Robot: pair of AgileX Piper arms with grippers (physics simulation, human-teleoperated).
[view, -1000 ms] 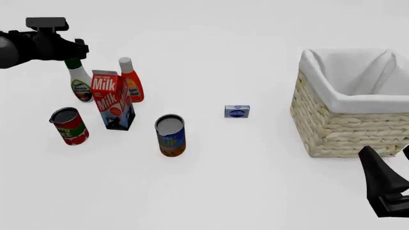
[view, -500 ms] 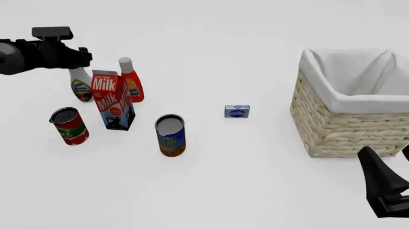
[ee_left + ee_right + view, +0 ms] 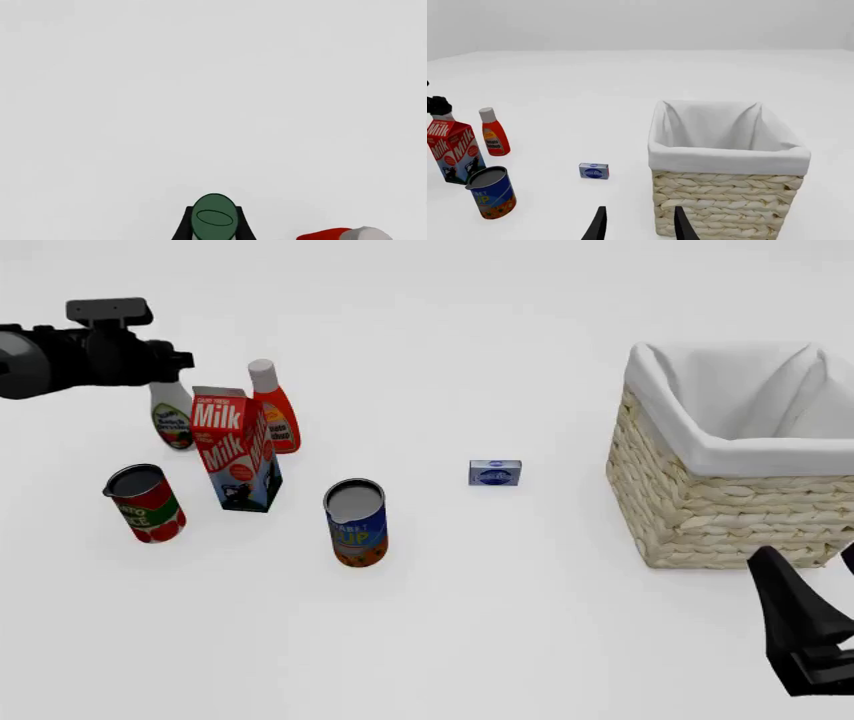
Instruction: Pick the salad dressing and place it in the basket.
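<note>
The salad dressing [image 3: 170, 420], a white bottle with a green-and-red label, stands at the far left behind the milk carton [image 3: 238, 450]. My left gripper [image 3: 163, 362] is at its top and hides the neck and cap in the front view. In the left wrist view the dark green cap [image 3: 213, 218] sits between the two black fingers [image 3: 181, 231], which press on both sides. The wicker basket [image 3: 721, 505] with white lining stands at the right; it also shows in the right wrist view [image 3: 727, 205]. My right gripper [image 3: 807, 570] is open and empty, near the basket's front.
An orange-red bottle [image 3: 275, 412] with a white cap stands beside the milk carton. A red can [image 3: 144, 503] and a blue-orange can [image 3: 356, 523] stand in front. A small blue box [image 3: 495, 473] lies mid-table.
My left gripper has come down and slightly right onto the bottle's top, and now covers the green cap. The bottle and the right arm have not moved.
</note>
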